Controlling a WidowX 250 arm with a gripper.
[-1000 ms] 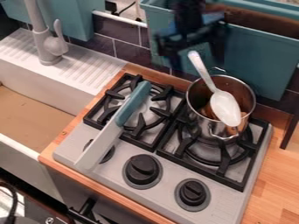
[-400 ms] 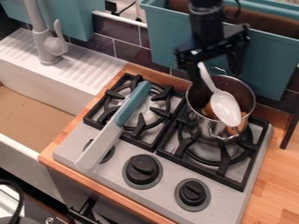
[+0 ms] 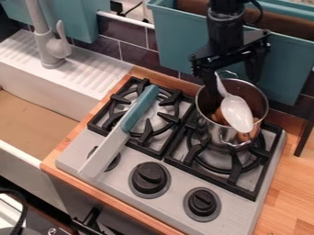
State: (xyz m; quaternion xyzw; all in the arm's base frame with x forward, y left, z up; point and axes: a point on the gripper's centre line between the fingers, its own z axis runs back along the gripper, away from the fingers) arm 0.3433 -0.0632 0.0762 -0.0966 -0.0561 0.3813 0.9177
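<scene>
The black gripper (image 3: 234,88) hangs over the back of the metal pot (image 3: 256,95), its two fingers spread wide apart, one at the left inside of the rim and one toward the right rear. A white spoon (image 3: 237,113) leans in the pot with its bowl up at the front; its handle's upper end is beside the left finger. Something brown lies inside the pot, partly hidden by the spoon. The pot stands on the right burner. Across the left burner and the stove's front lies a knife (image 3: 103,155) with a teal handle.
The grey toy stove (image 3: 175,202) has black grates and several knobs. At the left is a white sink (image 3: 73,92) with a grey faucet (image 3: 51,48). Teal bins (image 3: 175,43) stand along the tiled wall behind. Wooden counter (image 3: 287,183) borders the stove's right side.
The gripper has come down and to the right, from above and behind the pot to its rim. The spoon's handle has shifted slightly to the right; the knife and pot have stayed put.
</scene>
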